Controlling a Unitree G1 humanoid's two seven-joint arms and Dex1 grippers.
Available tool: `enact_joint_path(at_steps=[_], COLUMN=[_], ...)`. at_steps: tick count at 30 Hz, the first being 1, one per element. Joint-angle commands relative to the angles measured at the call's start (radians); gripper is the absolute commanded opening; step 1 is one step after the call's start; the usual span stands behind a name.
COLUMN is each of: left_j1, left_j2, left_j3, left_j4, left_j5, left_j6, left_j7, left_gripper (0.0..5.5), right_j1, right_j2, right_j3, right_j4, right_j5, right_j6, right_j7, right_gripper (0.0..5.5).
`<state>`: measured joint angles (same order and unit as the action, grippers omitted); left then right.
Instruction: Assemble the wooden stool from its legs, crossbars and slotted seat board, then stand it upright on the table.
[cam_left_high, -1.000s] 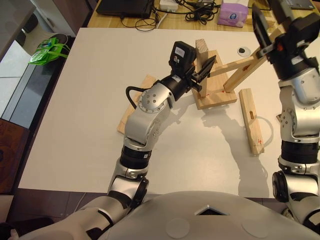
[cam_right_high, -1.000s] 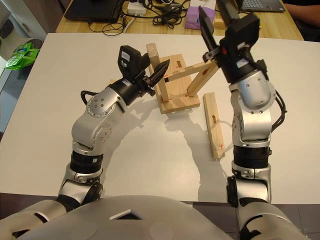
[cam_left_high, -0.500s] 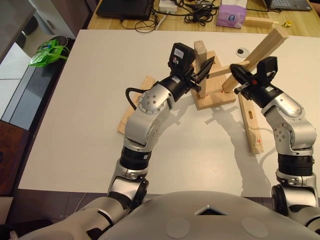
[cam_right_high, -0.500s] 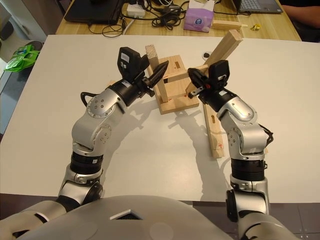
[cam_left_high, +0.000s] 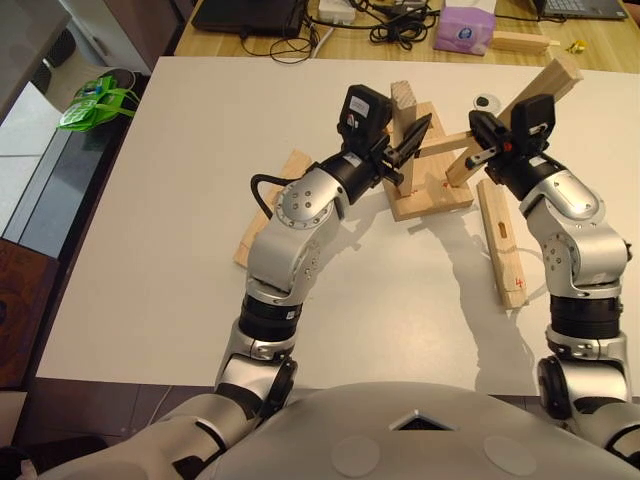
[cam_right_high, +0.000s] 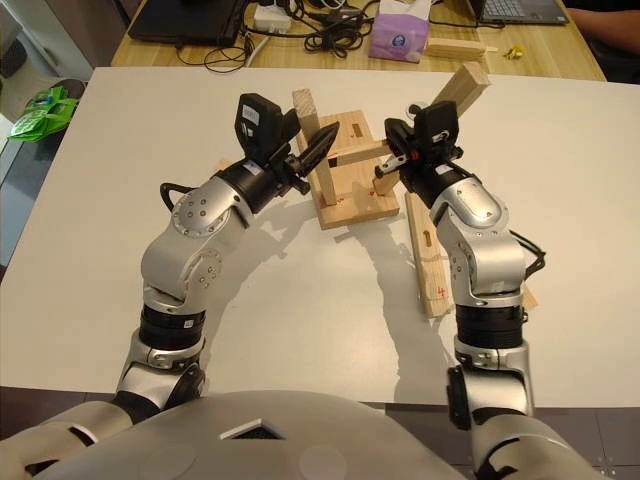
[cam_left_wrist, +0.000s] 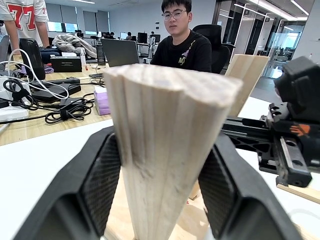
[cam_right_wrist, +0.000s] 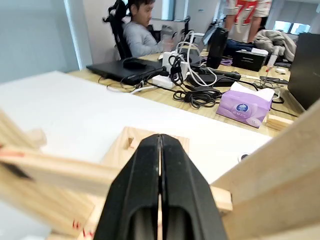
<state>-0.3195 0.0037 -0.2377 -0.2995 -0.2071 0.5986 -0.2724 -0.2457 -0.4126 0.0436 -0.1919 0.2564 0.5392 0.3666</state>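
Left gripper (cam_left_high: 408, 140): clamped on the upright leg (cam_left_wrist: 167, 125), which stands between the jaws, its end grain past the tips.
Left wrist view: both pads (cam_left_wrist: 100, 185) press flat on the leg's opposite faces.
Right gripper (cam_right_wrist: 161, 142): jaws pressed together, nothing between them.
Right wrist view: the crossbar (cam_right_wrist: 55, 170) runs across just under the closed tips; whether they touch it I cannot tell.
Beyond the tips: the seat board (cam_left_high: 430, 190), lying flat with the upright leg rising from it.
Beside the right jaws: the slanted leg (cam_left_high: 520, 105), not yet joined to the crossbar.
Head views, farther out: a loose leg (cam_left_high: 500, 240) flat on the table (cam_left_high: 180, 200) beside the right arm; a wooden piece (cam_left_high: 262, 215) flat behind the left arm.
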Motion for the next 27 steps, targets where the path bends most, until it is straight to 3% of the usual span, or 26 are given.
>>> enact_joint_path(at_steps=[1,5,13,17,21,27], left_j1=[0.009,0.001,-0.004,-0.002,-0.001,0.008], left_j2=[0.001,-0.002,0.001,0.000,-0.003,-0.005], left_j3=[-0.007,0.000,0.002,0.000,-0.001,-0.009], left_j4=[-0.002,0.008,0.020,0.017,0.016,0.017], left_j5=[-0.009,-0.008,-0.007,-0.009,-0.010,-0.010], left_j6=[0.017,0.013,0.002,0.003,0.004,-0.001], left_j7=[-0.005,-0.005,-0.010,-0.010,-0.008,-0.008], left_gripper=[2.18,2.18,2.18,2.18,2.18,2.18], right_j1=[0.081,0.057,-0.088,-0.063,0.024,0.033], right_j2=[-0.009,0.009,0.141,0.105,0.012,0.018], right_j3=[0.056,0.029,-0.130,-0.068,0.055,0.040], right_j4=[0.048,0.061,-0.011,0.001,0.051,0.052], right_j5=[-0.013,-0.017,0.030,-0.011,-0.063,-0.056], right_j6=[0.119,0.043,-0.222,-0.135,0.097,0.078], right_j7=[0.028,0.026,-0.071,-0.057,0.010,0.010], right_gripper=[0.05,0.05,0.05,0.05,0.05,0.05])
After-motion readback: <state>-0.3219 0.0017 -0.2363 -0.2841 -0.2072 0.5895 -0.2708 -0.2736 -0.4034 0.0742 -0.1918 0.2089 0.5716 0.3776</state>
